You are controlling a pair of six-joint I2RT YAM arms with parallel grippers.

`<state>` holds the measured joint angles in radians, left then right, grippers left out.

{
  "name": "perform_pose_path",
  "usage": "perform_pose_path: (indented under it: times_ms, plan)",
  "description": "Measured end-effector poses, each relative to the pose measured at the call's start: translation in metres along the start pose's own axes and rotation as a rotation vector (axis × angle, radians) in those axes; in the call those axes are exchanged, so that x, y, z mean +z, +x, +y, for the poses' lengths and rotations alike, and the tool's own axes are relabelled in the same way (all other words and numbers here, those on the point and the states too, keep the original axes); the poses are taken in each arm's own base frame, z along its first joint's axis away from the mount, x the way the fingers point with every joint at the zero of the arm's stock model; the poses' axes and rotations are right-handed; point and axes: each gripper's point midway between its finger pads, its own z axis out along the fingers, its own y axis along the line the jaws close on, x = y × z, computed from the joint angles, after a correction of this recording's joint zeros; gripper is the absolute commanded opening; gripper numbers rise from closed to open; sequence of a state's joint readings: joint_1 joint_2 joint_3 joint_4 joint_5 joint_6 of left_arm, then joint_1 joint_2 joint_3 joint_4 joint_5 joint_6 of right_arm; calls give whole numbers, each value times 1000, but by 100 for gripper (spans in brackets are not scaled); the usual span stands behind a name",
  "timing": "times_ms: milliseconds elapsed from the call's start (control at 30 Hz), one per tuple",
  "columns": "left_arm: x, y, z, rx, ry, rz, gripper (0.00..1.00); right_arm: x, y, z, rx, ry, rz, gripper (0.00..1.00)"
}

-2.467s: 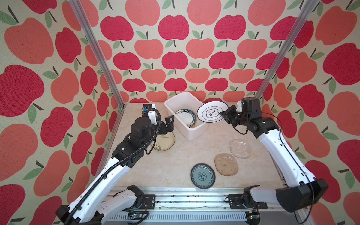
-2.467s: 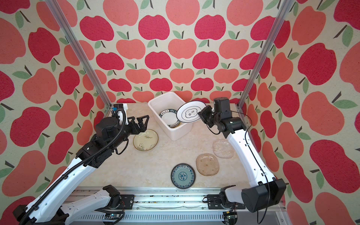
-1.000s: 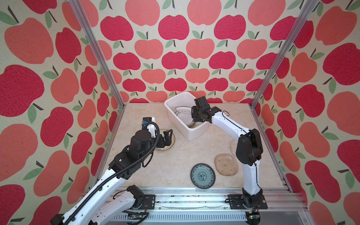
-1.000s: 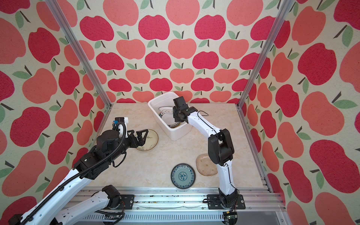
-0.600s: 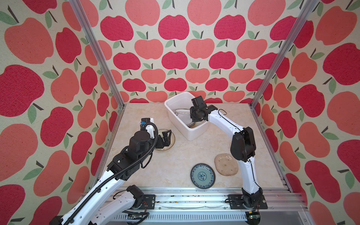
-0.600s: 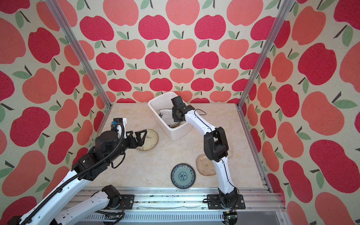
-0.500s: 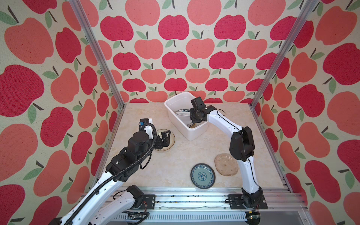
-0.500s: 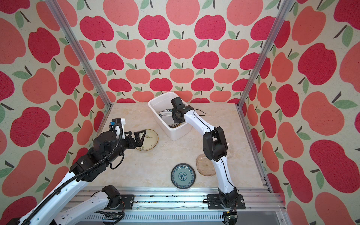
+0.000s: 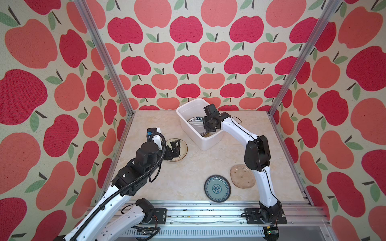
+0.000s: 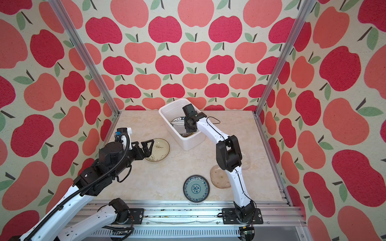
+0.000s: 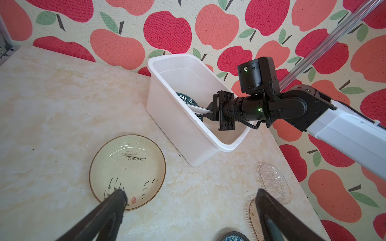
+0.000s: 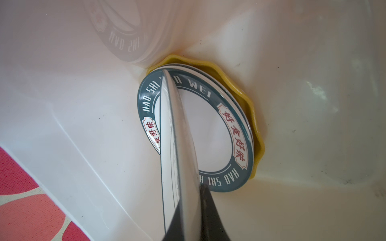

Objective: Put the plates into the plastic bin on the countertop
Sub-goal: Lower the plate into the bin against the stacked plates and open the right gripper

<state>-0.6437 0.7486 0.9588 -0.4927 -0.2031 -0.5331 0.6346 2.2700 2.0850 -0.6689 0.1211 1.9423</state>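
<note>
Upper centre, inside deep white plastic bin (image 11: pixel 173 129): noted right gripper (image 11: pixel 205 112) angled down, clamped on white dark-rimmed plate (image 12: pixel 177 146). Logged left gripper (image 10: pixel 144 146) splayed by cream plate (image 10: pixel 160 150). Cannot see the grip itself from above.

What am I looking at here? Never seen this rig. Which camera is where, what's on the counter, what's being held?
Two robot arms, each ending in a two-finger gripper, stand on a rail at the front of a countertop. The two wide pictures come from one camera head above, looking down on everything. The other two are shot from each arm's wrist, looking along its own fingers.

On the countertop are a white plastic bin, a cream plate, a blue-patterned plate, a beige plate and a clear glass plate.

The right gripper is inside the bin, shut on a white plate held on edge above a lettered plate and a yellow scalloped plate. The left gripper is open and empty, near the cream plate.
</note>
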Motion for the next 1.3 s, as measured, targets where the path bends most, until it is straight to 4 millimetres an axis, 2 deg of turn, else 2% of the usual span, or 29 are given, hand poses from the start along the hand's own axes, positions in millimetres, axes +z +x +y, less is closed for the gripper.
perform_pose_path:
  times_ms: [533, 900, 1067, 1300]
  plan:
    - [-5, 0, 10, 0, -39, -13, 99, 7, 5, 6, 2, -7, 20, 9]
    - [-5, 0, 16, 3, -68, -14, 99, 22, 11, 3, 3, 0, 60, 18]
    - [-5, -1, 17, 3, -74, -18, 99, 23, 11, 3, 6, 5, 69, 20]
    - [-5, -2, 19, 0, -81, -21, 99, 26, 13, 5, 7, -4, 80, 29]
